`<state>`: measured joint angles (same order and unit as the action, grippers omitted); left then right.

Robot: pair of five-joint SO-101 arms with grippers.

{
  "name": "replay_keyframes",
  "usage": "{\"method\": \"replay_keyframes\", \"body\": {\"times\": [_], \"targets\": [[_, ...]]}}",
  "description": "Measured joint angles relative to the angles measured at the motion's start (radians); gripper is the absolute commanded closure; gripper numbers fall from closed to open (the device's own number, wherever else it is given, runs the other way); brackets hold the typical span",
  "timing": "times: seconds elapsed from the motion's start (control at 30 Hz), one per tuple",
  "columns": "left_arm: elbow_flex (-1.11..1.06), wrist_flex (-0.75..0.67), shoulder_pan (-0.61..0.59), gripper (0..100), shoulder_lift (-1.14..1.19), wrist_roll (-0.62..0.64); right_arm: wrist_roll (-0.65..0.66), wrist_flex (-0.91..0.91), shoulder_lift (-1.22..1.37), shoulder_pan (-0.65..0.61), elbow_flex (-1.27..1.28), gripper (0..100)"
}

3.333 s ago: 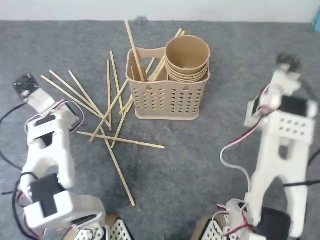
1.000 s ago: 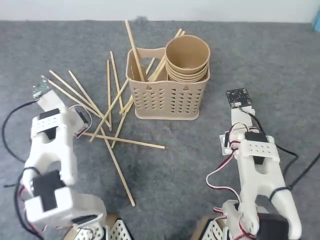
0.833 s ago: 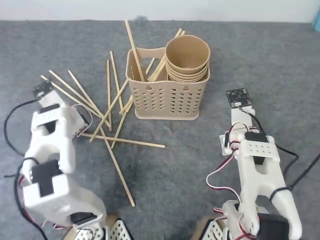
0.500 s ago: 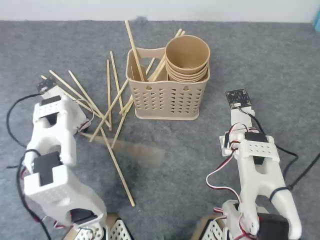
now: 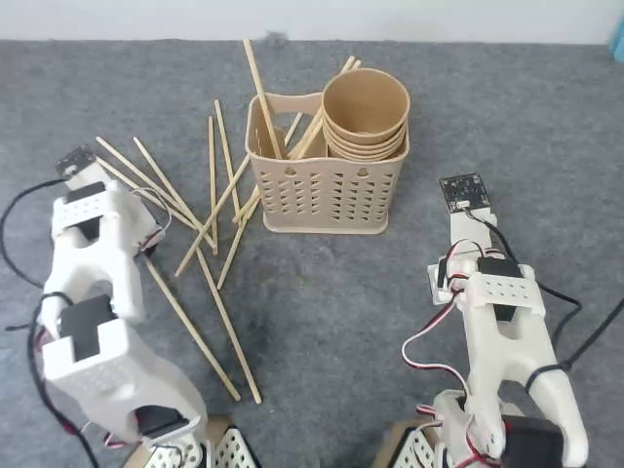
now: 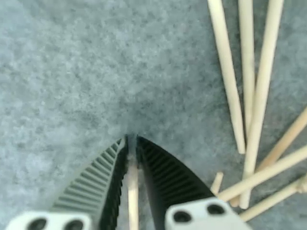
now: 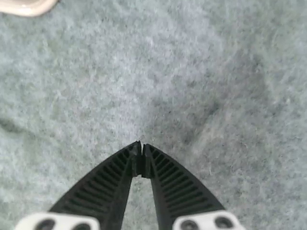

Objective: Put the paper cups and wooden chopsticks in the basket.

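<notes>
Wooden and pale, one chopstick (image 6: 132, 191) is pinched between the ribbed fingers (image 6: 108, 177) of the left gripper (image 6: 130, 141), which are drawn together until only the stick's thickness parts them. In the high view the stick lies low over the grey carpet (image 5: 370, 312). Its long axis runs from the grip toward 5 o'clock, so the free end points away from the basket (image 5: 327, 185). The basket stands at about 2 o'clock from that grip, so I judge the stick must be lifted, swung round and tipped more upright before it can drop in.

The loose chopsticks (image 5: 210, 185) fan over the carpet at the basket's 9 o'clock, between it and the left arm, which is the nearer one to them. A few more already lean inside the basket, and the stacked paper cups (image 5: 366, 107) sit nested in its 3 o'clock end.

The right gripper (image 7: 142, 160) hangs over bare carpet, at roughly 4 o'clock from the basket, with its fingers pressed together on nothing
</notes>
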<state>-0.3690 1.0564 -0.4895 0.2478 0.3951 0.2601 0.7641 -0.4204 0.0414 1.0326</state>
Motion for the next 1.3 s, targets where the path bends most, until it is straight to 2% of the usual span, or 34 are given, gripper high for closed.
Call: {"method": "replay_keyframes", "body": {"times": [0.2, 0.4, 0.6, 0.73, 0.83, 1.13, 1.3], "targets": [[0.031, 0.092, 0.0, 99, -0.13, -0.005, 0.031, 0.0, 0.0, 0.0, 0.0, 99.1], [0.087, 0.157, 0.012, 99, -0.445, -0.002, 0.057, 0.0, 0.0, 0.0, 0.0, 99.1], [0.144, 0.129, 0.106, 99, -0.802, -0.035, 0.06, 0.0, 0.0, 0.0, 0.0, 99.1], [0.15, -0.006, 0.221, 99, -1.011, -0.132, 0.06, 0.0, 0.0, 0.0, 0.0, 99.1], [0.15, -0.158, 0.307, 99, -1.106, -0.152, 0.06, 0.0, 0.0, 0.0, 0.0, 99.1], [0.098, -0.68, 0.448, 99, -1.158, -0.164, 0.06, 0.0, 0.0, 0.0, 0.0, 99.1], [0.143, -0.694, 0.554, 99, -1.123, -0.16, 0.06, 0.0, 0.0, 0.0, 0.0, 99.1]]}}
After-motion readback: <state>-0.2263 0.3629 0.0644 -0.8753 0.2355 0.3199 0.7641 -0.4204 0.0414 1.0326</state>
